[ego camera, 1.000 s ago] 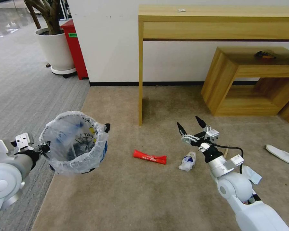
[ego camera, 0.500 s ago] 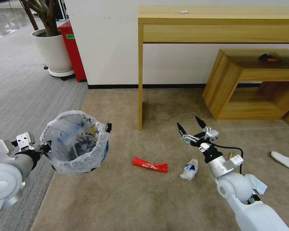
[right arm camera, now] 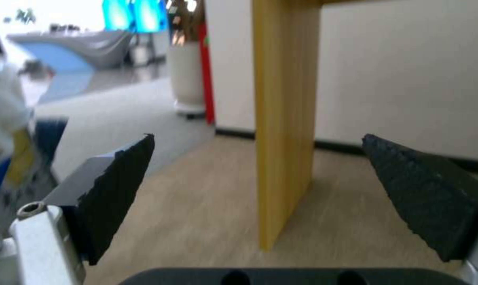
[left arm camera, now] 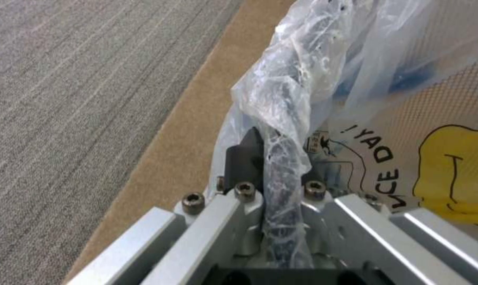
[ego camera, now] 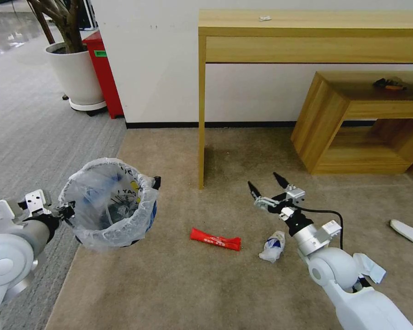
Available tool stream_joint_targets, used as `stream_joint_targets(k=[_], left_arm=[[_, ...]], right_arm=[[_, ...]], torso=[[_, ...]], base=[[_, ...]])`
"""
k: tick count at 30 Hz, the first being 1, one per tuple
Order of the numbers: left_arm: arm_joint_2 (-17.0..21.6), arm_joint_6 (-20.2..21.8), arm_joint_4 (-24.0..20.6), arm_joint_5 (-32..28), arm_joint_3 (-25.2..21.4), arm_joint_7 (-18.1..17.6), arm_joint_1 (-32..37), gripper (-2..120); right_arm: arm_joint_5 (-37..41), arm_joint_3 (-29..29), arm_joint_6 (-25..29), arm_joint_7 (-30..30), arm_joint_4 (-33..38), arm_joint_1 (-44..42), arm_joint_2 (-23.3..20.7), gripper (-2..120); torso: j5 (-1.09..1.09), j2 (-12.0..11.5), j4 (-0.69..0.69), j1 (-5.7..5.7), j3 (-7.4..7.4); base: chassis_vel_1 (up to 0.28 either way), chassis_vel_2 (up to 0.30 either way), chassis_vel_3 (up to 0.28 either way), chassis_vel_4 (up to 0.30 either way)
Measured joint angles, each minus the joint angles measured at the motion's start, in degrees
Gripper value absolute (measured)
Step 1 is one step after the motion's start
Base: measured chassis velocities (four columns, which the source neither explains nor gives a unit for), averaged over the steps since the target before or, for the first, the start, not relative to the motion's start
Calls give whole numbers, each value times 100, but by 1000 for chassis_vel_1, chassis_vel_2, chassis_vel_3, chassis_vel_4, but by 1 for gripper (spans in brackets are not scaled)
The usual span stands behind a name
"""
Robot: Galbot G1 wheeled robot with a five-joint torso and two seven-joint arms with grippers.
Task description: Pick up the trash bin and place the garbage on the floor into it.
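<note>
The trash bin, blue-and-white and lined with a crinkled white bag, hangs above the floor's left edge. My left gripper is shut on its rim; the left wrist view shows the fingers clamped over the bag-covered rim. My right gripper is open and holds nothing. It hovers over the beige carpet, just beyond a crumpled white-and-blue piece of garbage. A red wrapper lies between the bin and that piece. A white slipper lies at the far right.
A tall wooden table stands against the wall, and its front leg is straight ahead of the right gripper. A low wooden shelf stands at the right. A potted plant and red box stand back left on grey ribbed carpet.
The camera has shifted a little. My right gripper has moved slightly left and lower, still open. The left gripper keeps its hold on the bin.
</note>
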Motion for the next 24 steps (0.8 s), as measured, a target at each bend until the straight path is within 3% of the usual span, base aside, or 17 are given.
stream_joint_targets(k=[7,16,19,24], left_arm=[[-12,0,-30,1,-8,-3,15,0],[-26,0,-30,14,7,-17,8,0],[15,0,-102,14,-10,-22,15,0],[42,0,-145,9,-20,-25,12,0]], right_arm=[[-168,-140,-997,-453,-205,412,-54,100],[-438,-612,-1244,-1043,-855,999,-85,100],[-643,-722,-1328,-1708,-1189,1185,-118,100],[-965,-878,-1282,-2229,-1567,1366,-122,100]], torso=[[0,0,0,0,0],[0,0,1,0,0],[0,0,0,0,0],[1,0,0,0,0]], base=[[0,0,0,0],[0,0,0,0],[0,0,0,0],[0,0,0,0]])
